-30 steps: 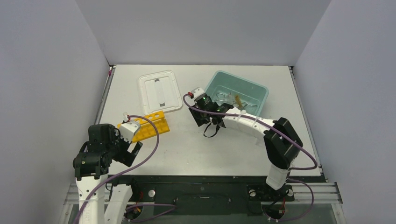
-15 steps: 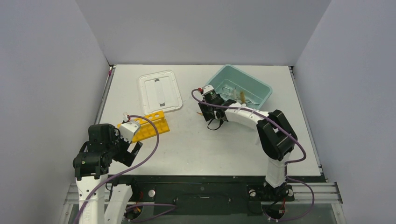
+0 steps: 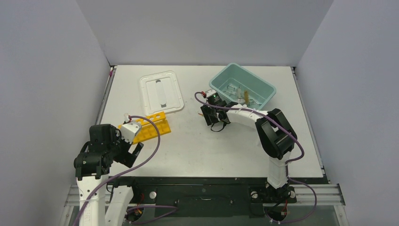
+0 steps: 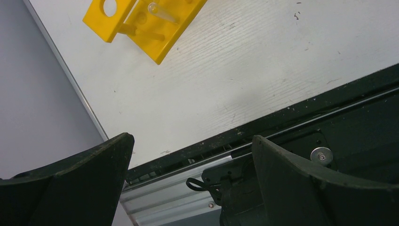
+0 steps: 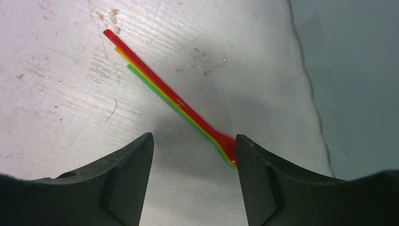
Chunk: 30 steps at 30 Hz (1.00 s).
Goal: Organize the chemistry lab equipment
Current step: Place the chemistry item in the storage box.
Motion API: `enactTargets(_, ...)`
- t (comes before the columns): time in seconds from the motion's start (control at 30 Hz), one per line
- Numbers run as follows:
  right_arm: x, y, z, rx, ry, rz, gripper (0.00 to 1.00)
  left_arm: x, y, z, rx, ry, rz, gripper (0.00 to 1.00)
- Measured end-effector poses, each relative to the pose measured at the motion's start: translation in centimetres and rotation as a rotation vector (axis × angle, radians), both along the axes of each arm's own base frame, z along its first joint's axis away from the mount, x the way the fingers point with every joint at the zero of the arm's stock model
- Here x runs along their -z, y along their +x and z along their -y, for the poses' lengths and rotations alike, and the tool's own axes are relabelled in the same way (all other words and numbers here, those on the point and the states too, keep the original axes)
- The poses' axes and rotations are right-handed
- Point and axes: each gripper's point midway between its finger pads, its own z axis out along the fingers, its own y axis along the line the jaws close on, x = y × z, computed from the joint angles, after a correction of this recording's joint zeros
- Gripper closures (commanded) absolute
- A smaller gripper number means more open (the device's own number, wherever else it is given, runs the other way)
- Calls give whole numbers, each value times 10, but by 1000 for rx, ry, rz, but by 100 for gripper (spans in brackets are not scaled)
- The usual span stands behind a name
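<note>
At the right gripper (image 5: 193, 137): stands parted, grips nothing, hangs low over the tabletop. Straddles only the scoop end of the stacked spatulas (image 5: 164, 94), red, yellow and green, lying flat and slanting away ahead of the fingertips, scoop end just beside the tub-side finger. Looks like the pick-up step for these small items, with the grasp not yet taken. Calls next for sliding forward along the handles until the stack sits centred between the jaws, dropping to the surface, then closing on the thin edges without splaying them. Farther out, sits just beside the teal tub (image 3: 254, 76), a tan brush (image 3: 244, 97) inside; well apart from the white lid (image 3: 161, 92), the yellow rack (image 3: 149, 127) and the left gripper (image 4: 192, 139), spread wide and empty.
</note>
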Motion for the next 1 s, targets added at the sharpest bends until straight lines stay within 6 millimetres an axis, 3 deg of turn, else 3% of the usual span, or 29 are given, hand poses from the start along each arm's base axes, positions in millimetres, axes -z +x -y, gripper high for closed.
enactTargets(0.27, 3, -11, -20, -25, 73, -38, 46, 0, 0, 0, -1, 2, 0, 3)
enactTargets(0.6, 10, -35, -52, -79, 119, -36, 62, 0, 0, -1, -1, 3, 4, 3)
enactTargets(0.87, 10, -36, -55, -67, 121, -31, 100, -2, -1, -1, 1, 6, 15, 3)
enactTargets(1.0, 7, -36, -55, -61, 126, -26, 100, -2, -1, -1, 1, 7, 18, 3)
